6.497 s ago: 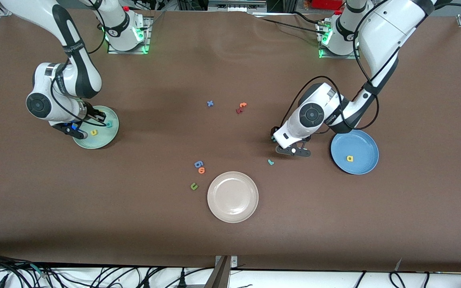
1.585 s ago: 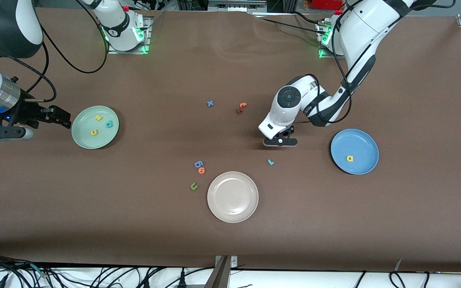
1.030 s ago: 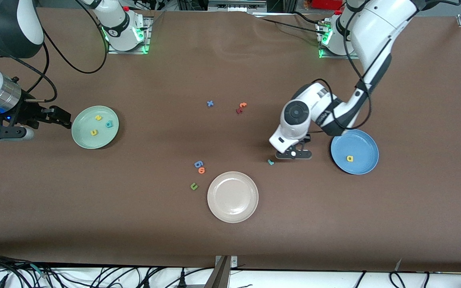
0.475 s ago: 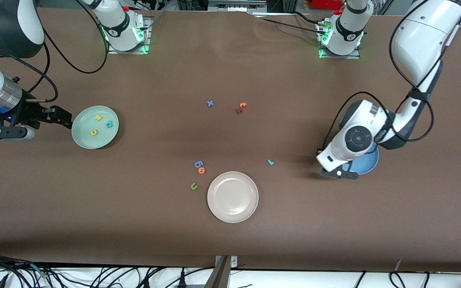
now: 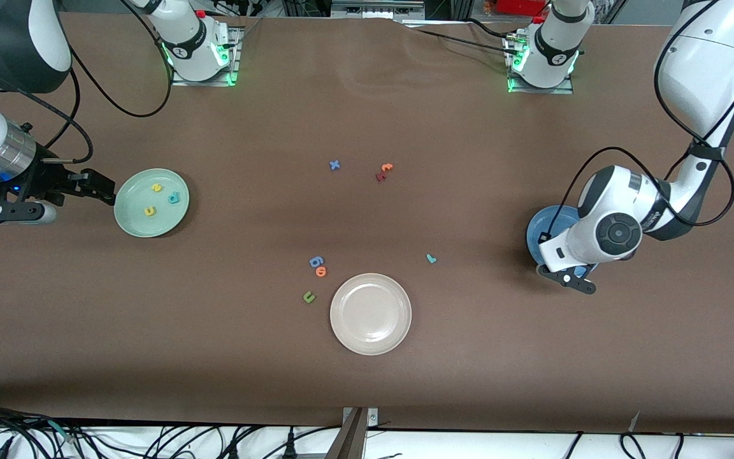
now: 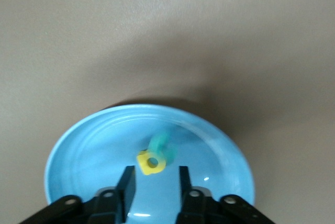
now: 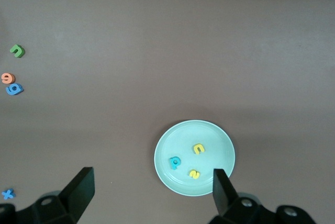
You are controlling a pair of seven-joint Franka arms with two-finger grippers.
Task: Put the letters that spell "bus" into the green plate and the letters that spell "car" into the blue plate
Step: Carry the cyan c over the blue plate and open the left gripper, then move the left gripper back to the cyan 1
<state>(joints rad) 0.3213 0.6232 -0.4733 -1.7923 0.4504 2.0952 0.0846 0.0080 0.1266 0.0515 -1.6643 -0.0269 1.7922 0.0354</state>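
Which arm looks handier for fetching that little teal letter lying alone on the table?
Probably the left: its gripper is over the blue plate, at the teal r's end; the right gripper waits beside the green plate.

White arms, black joints and cables, black claws

The only readable signs were the foam letters themselves: "b" [image 5: 174, 197], "u" [image 5: 150, 211], "s" [image 5: 157, 188] in the green plate [image 5: 131, 223], "a" [image 6: 151, 163] in the blue plate [image 6: 78, 156], "x" [image 5: 334, 165] on the desk [image 5: 367, 382]
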